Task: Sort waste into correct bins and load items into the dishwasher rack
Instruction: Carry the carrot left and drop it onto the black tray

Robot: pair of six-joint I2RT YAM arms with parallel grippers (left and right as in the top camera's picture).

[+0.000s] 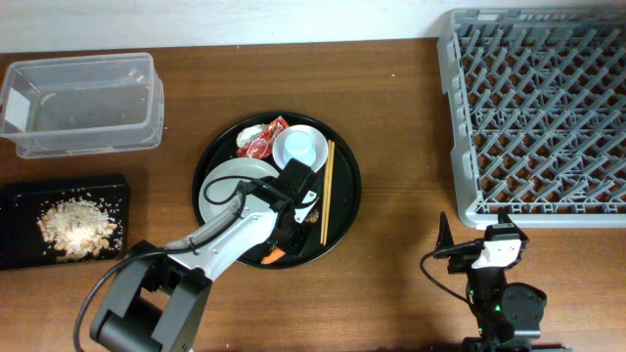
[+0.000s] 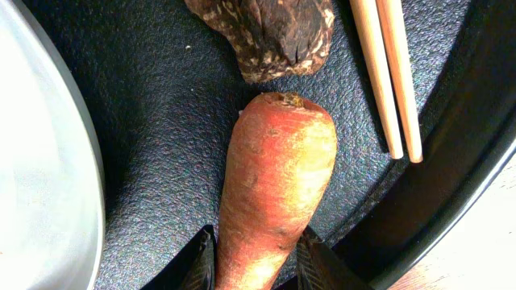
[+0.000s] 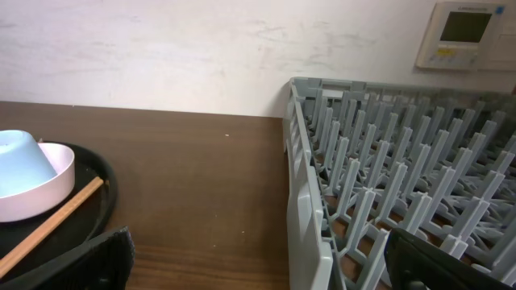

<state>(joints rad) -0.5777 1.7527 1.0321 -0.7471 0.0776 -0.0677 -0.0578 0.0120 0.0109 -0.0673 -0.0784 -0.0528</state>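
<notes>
My left gripper (image 2: 256,262) is low over the round black tray (image 1: 344,200), its two fingers part open on either side of the small orange carrot (image 2: 278,181), which lies on the tray floor. The carrot's tip shows in the overhead view (image 1: 275,256). The brown lump (image 2: 266,32) lies just beyond the carrot. The chopsticks (image 2: 387,72) lie to the right, and the pale plate (image 2: 40,161) to the left. The light-blue cup (image 1: 301,147) sits in the pinkish bowl (image 3: 56,181). The red wrapper (image 1: 262,138) lies beside them. My right gripper (image 3: 262,266) is open and empty beside the grey rack (image 1: 538,112).
The clear tub (image 1: 83,103) stands at the back left. The shallow black rectangular tray (image 1: 20,200) in front of it holds rice-like crumbs (image 1: 76,227). The rack's wall (image 3: 302,185) stands just ahead of my right gripper. A wall panel (image 3: 463,32) is behind the rack.
</notes>
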